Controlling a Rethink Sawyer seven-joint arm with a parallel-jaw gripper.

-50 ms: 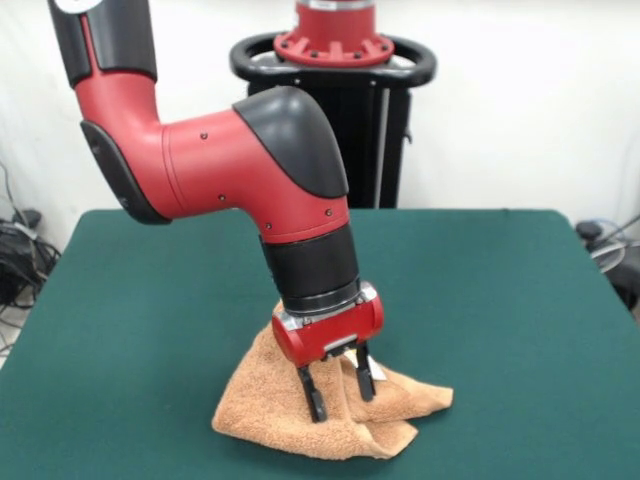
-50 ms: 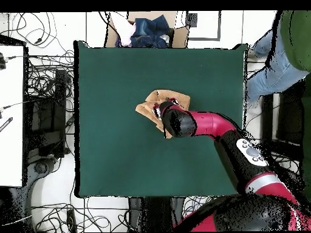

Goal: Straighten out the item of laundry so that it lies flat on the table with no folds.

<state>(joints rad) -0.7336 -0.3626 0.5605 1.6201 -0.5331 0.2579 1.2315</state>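
Front view: crumpled towel [image 1: 270,410] directly beneath hand [image 1: 340,383].

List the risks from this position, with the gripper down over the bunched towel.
1. The towel lies crumpled in layered folds. The open gripper could close on several layers at once, so a pull might drag the whole heap across the table instead of unfolding it.
2. The fingers sit low against the cloth. Further descent may press them into the tabletop.
3. The arm hides much of the towel from overhead, so judging remaining folds is harder.
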